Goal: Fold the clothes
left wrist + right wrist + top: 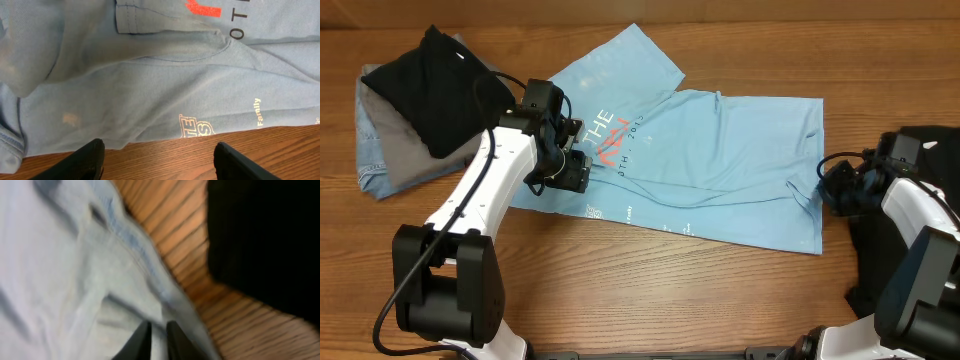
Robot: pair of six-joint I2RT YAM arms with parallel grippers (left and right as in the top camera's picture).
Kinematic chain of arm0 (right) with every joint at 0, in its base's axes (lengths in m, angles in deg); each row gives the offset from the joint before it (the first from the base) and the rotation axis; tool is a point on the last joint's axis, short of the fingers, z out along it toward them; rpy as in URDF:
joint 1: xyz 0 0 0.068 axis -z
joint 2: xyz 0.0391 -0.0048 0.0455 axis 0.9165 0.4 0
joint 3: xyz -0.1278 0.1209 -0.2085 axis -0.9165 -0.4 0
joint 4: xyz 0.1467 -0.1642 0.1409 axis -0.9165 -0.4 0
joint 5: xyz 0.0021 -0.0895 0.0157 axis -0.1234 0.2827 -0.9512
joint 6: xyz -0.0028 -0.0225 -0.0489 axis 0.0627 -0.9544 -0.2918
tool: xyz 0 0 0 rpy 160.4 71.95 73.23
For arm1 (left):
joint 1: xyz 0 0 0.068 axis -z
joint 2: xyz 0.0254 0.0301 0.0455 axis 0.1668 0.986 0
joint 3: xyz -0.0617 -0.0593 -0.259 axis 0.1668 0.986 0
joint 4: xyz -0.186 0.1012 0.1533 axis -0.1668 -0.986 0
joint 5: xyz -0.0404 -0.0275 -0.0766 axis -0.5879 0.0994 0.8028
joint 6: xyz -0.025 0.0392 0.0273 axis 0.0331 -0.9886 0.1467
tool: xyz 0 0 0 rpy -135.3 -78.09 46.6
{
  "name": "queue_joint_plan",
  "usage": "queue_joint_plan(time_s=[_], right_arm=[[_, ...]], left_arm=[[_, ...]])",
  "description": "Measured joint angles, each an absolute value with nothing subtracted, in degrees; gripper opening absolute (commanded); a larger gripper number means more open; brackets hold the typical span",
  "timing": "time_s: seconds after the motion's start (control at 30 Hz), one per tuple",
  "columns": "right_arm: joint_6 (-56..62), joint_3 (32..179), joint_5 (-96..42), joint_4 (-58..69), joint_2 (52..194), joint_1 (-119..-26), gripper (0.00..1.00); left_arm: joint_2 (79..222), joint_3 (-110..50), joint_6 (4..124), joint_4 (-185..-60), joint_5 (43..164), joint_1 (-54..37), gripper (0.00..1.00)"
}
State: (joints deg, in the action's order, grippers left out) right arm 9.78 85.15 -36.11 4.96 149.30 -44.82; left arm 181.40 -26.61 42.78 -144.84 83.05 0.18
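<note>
T-shirt [720, 160] lies spread across mid-bench (lettering up, one part angled toward the far edge). My left gripper [159, 161] hangs over its near-left hem, fingers [85, 157] wide apart. My right gripper [158, 340] is at its right hem, fingers nearly together; too blurred to tell if they are clamped on cloth.

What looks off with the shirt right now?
The T-shirt lies askew and rumpled: a flap juts out far-left, a fold covers part of the chest lettering, and a pale spot marks it.
</note>
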Motion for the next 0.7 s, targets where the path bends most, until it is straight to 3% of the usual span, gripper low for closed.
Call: queue_joint_plan(time_s=[0.13,0.53,0.7], right_arm=[[6.13,85.28,-39.37,1.35,149.30,-46.22,0.37],[3.86,85.32,-33.60,8.67,149.41,-55.24,0.47],[4.25,85.32,-28.53,8.81,151.44,-55.75,0.20]], left_arm=[[181.42,-26.61,42.78,-144.82,83.05,0.18,0.74],[181.42,-26.61,42.78,-144.97,83.05,0.18,0.73],[181.42,-26.61,42.78,-145.04,83.05,0.18,0.74]])
